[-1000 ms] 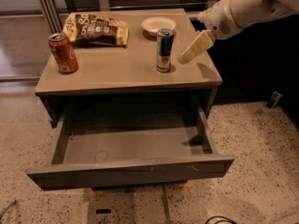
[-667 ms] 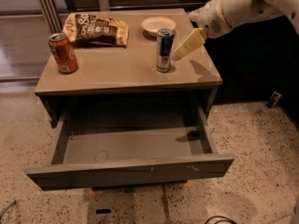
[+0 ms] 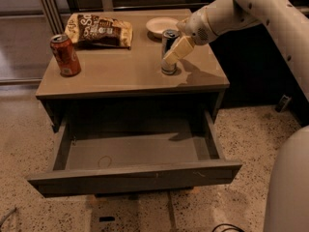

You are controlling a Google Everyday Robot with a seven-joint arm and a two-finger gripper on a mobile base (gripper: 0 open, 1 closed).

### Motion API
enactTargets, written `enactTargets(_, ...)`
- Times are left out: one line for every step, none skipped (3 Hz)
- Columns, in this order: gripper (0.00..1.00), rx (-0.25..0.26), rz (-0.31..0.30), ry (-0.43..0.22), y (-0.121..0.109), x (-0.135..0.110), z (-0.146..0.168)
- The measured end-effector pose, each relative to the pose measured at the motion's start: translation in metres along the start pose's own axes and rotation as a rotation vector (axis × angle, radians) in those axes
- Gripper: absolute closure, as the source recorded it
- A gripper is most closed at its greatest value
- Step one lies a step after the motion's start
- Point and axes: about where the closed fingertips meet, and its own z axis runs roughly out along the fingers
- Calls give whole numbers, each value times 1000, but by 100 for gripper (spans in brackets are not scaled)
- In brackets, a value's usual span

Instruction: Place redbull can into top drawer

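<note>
Redbull can [image 3: 167,41] upright on desk [image 3: 120,69], right of centre in camera view, just in front of a small white dish [image 3: 161,25]. Can base sitting on the desk surface. Gripper [image 3: 175,52] up against the can's right side, overlapping it, angled down-left from the white arm [image 3: 217,18] that enters from upper right. Jaws: cannot tell whether apart or clamped on the can, since the overlap hides it. Top drawer [image 3: 135,178] under the desk, pulled wide open, flat front panel toward camera. Red soda can [image 3: 65,55] upright near the desk's left edge. Chip bag [image 3: 99,30] lying flat at back left. Both well apart from the gripper.
</note>
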Motion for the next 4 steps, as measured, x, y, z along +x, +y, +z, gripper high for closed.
enactTargets(0,4,5,8,-7,5,8)
enactTargets(19,4,5,8,-7,5,8)
enactTargets(42,4,5,8,-7,5,8)
enactTargets(65,4,5,8,-7,5,8)
